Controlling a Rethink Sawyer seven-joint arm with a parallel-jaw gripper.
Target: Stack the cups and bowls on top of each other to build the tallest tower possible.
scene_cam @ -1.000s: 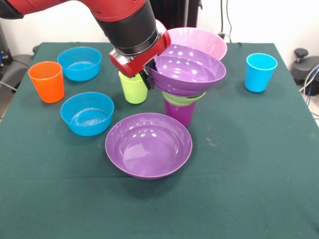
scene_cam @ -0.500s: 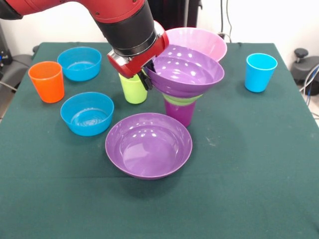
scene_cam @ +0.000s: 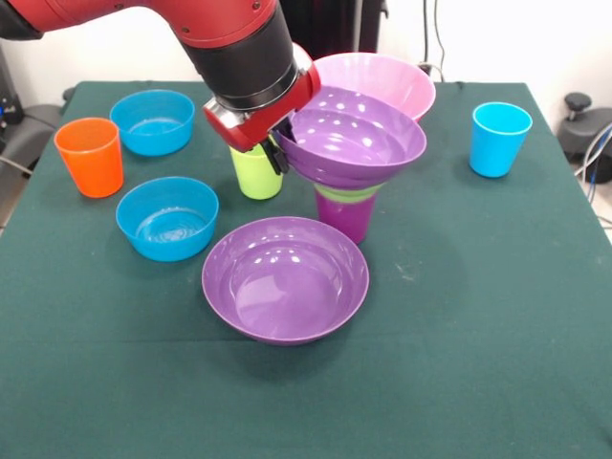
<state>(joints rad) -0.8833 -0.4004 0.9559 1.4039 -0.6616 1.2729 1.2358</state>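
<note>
Gripper (scene_cam: 278,151) at purple bowl (scene_cam: 352,145) rim, atop green bowl (scene_cam: 346,192) (purple cup (scene_cam: 345,216) below)

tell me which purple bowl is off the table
The purple bowl at the gripper, perched above the purple cup. The other purple bowl sits flat on the cloth.

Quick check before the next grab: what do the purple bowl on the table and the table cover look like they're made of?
The purple bowl looks like glossy moulded plastic: bright glints of light show on its inner wall and its rim is thin and even. The table cover looks like dark green cloth, matt, with faint creases and no shine, probably soft.
</note>
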